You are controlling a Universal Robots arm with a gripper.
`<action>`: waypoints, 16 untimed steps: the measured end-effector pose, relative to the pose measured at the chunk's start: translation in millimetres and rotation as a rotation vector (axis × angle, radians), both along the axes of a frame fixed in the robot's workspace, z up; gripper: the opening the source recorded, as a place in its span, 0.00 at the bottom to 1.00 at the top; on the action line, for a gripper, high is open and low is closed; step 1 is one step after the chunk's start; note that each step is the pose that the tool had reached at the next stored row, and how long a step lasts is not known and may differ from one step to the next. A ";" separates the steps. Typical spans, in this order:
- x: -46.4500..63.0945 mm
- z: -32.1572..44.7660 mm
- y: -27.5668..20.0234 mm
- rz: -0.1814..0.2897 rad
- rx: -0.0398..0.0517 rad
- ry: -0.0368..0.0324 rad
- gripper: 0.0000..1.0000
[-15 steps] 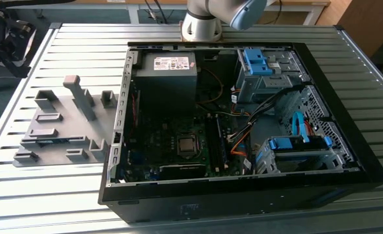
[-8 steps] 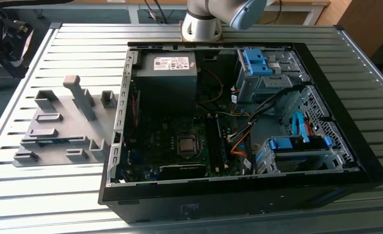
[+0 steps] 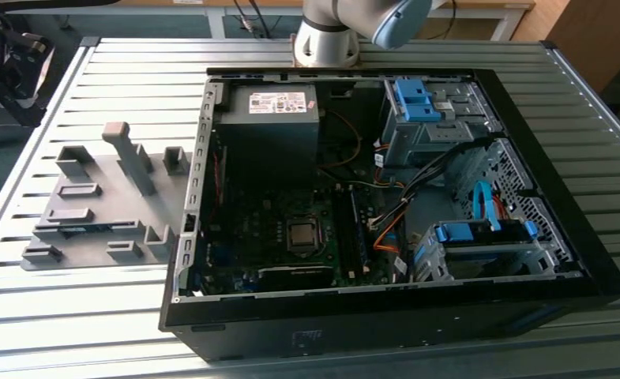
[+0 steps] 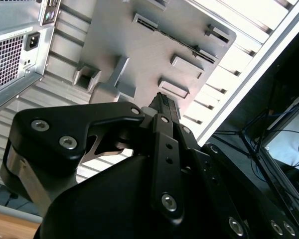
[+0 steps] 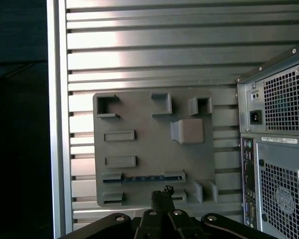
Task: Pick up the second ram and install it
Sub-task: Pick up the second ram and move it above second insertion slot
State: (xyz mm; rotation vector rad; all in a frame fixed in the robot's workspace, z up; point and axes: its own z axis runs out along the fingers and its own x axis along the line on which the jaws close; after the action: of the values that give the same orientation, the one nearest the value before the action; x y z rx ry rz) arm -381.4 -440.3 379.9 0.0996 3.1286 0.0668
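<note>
second ram (image 5: 139,178) | in grey holder (image 5: 139,114) slot on counter (image 5: 164,50), beside computer case (image 5: 279,114) | gripper (image 5: 162,191) hovers above, fingers closed, empty | likely light, stiff, fragile; pinch board faces mid-length

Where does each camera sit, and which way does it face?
Exterior view: raised, off the arm, looks down on open black computer case, grey plastic fixture plate; grey arm base shows.
First wrist view: straight down on the plate's thin blue ram strip; black end effector shows.
Second wrist view: obliquely along the end effector.
Wrist views share plate, case.
</note>
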 end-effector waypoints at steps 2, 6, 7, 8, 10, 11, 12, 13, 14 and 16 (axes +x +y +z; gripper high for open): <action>0.0 0.0 0.0 0.002 0.0000 -0.0001 0.11; 0.0 -0.1 0.0 0.006 0.0001 -0.0001 0.11; 0.0 0.0 0.0 0.008 0.0001 -0.0001 0.11; 0.0 0.0 0.0 0.010 0.0000 -0.0001 0.11; 0.0 0.0 0.0 0.014 0.0000 0.0000 0.11; 0.0 -0.1 0.0 0.016 0.0000 -0.0001 0.11; 0.0 -0.1 0.0 0.018 0.0001 -0.0001 0.11; 0.0 0.0 0.0 0.021 0.0000 -0.0001 0.11; 0.0 0.0 0.0 0.023 0.0000 -0.0001 0.11; 0.0 0.0 0.0 0.027 0.0000 0.0000 0.11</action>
State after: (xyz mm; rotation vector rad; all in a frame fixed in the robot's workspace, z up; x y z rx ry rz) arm -381.4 -440.3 379.8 0.0569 3.1302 0.0670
